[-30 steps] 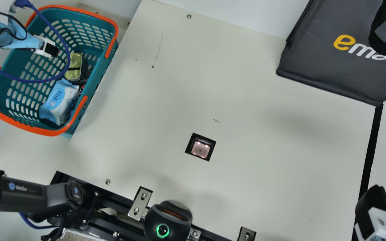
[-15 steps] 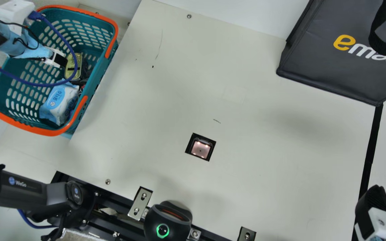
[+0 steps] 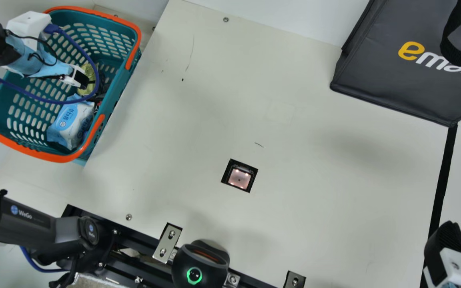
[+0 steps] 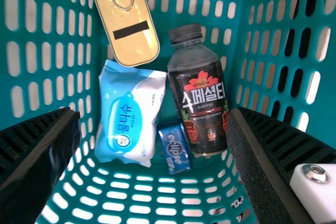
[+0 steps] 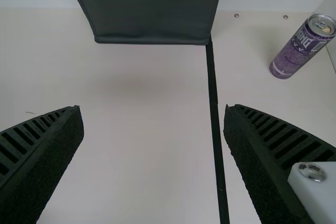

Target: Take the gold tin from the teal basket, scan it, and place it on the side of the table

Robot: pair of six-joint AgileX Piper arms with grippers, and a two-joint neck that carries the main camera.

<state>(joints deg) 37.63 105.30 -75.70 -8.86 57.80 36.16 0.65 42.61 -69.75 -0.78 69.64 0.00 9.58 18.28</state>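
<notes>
The left pincer is above the inside of the teal basket, and its fingers are spread, with nothing between them. The gold tin lies in this basket; it has a pull ring and a short dark bar on its lid. In the main view, the same pincer covers a part of the tin, but in the left wrist view the tin lies ahead of the spread fingers, not gripped. Just beside the tin there is a blue and white wipes pack, and near them a dark coffee bottle with a black cap. A small blue packet lies between the wipes pack and the bottle. The right pincer is over the right side of the worktop, near the black strip; it is also spread, and it holds nothing. At the far right there is a dark bag with a handle. The right wrist view shows a purple can, well apart from this pincer. A lit scan window is set in the worktop, and a black device with a green ring is at the near edge.
</notes>
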